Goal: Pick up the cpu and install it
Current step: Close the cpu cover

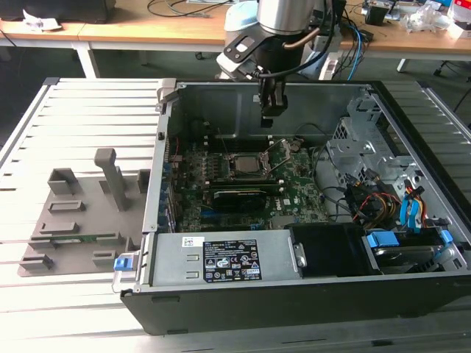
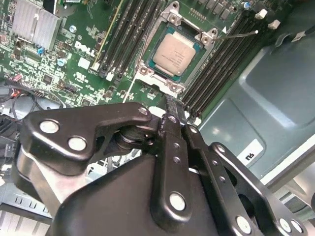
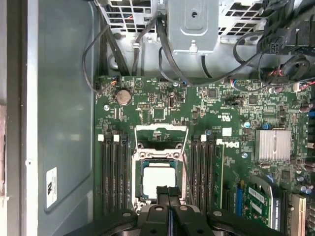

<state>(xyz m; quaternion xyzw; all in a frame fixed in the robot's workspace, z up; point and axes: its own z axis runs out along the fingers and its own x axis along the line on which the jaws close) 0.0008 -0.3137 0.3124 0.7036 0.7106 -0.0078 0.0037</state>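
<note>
The open computer case (image 1: 309, 287) spreads across the middle and right of the exterior view, its green motherboard (image 1: 294, 195) lying flat inside. Beside it, at the frame's left, sits a grey holder tray (image 1: 81, 220). Above the board, upper centre, hangs the gripper (image 1: 269, 110), fingers pressed together and holding nothing. And there's the cpu (image 2: 176, 53), seated in the socket (image 2: 172, 49) with its frame open, in both wrist views.
</note>
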